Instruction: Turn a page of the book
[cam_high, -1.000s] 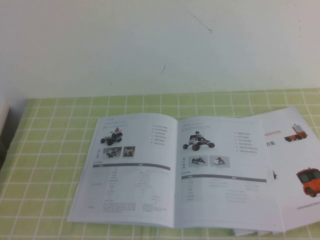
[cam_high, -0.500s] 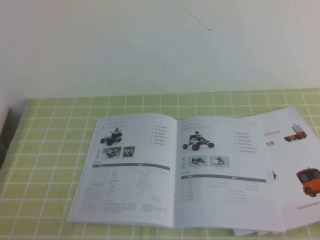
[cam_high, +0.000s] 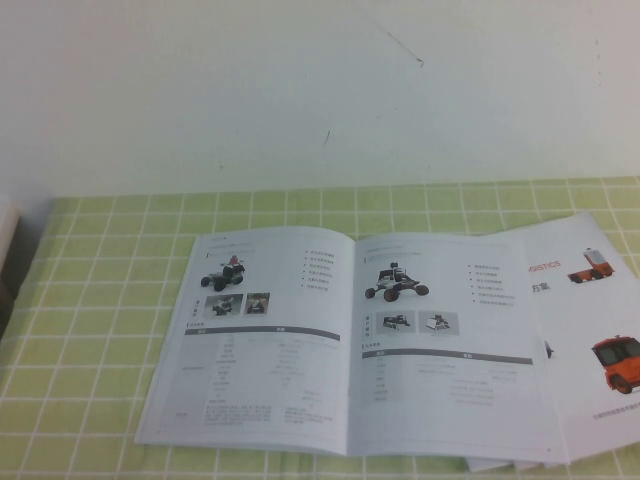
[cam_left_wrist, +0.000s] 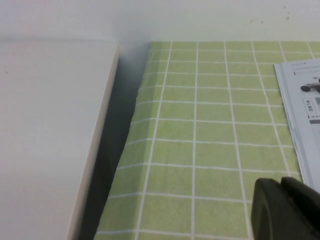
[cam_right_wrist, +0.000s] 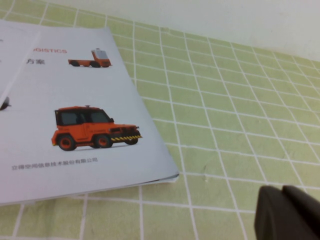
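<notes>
Lying open on the green checked tablecloth (cam_high: 100, 300), the book (cam_high: 350, 340) sits between both arms — left gripper (cam_left_wrist: 285, 210) just off its left edge, right gripper (cam_right_wrist: 290, 215) past the orange-truck sheets (cam_right_wrist: 75, 125); jaw state I cannot tell.

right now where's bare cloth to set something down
Free: the checked cloth left of the book, and the strip between the book and the wall. Crowded: right side, under the orange-truck sheets. Left hand and right hand hover over cloth at the sides.
</notes>
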